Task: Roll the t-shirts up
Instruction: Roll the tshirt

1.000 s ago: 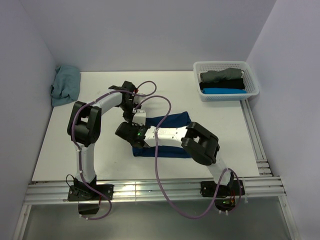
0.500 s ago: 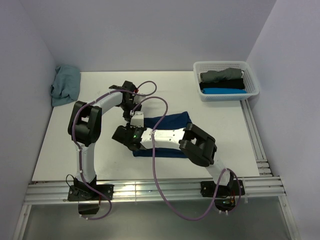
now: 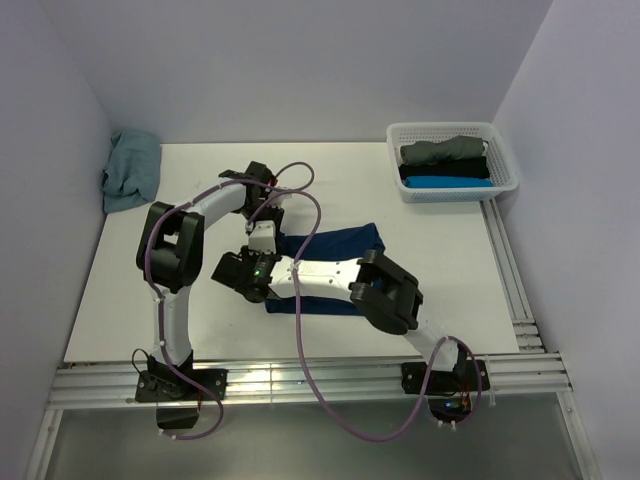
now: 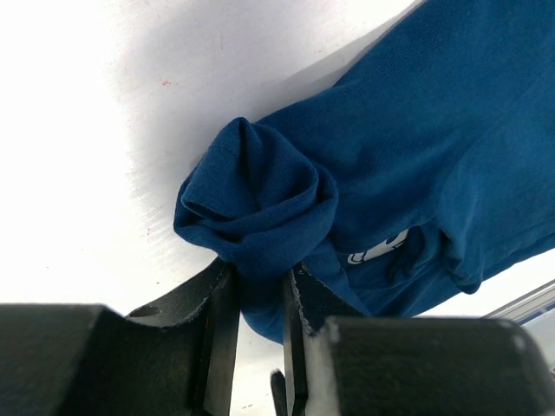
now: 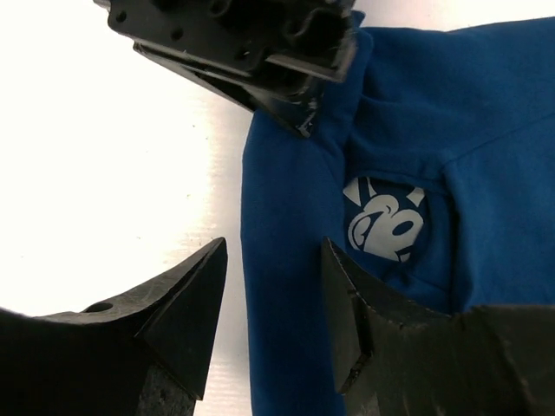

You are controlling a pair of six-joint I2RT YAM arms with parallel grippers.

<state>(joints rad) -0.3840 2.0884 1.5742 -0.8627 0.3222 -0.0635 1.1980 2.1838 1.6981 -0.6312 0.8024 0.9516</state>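
Holds a bunched fold of the navy t-shirt (image 4: 416, 147) in the left end effector (image 4: 258, 276), clamped tight on the cloth, with the rest of the shirt lying flat on the desk (image 3: 440, 260) beyond the fingertips. Shows the right end effector (image 5: 270, 251) spread apart and gripping nothing, straddling the shirt's edge just short of the white printed mark (image 5: 386, 221), with the left one close ahead.

To roll well: lower the right fingers onto that same edge, level with the left grasp. Close firmly, then turn both wrists together for an even, tight roll. Avoid tugging the cloth sideways or letting the bunched fold slip.

Compared with a second ago: sits a little further left with the right wrist, and covers more of the shirt with the right forearm.
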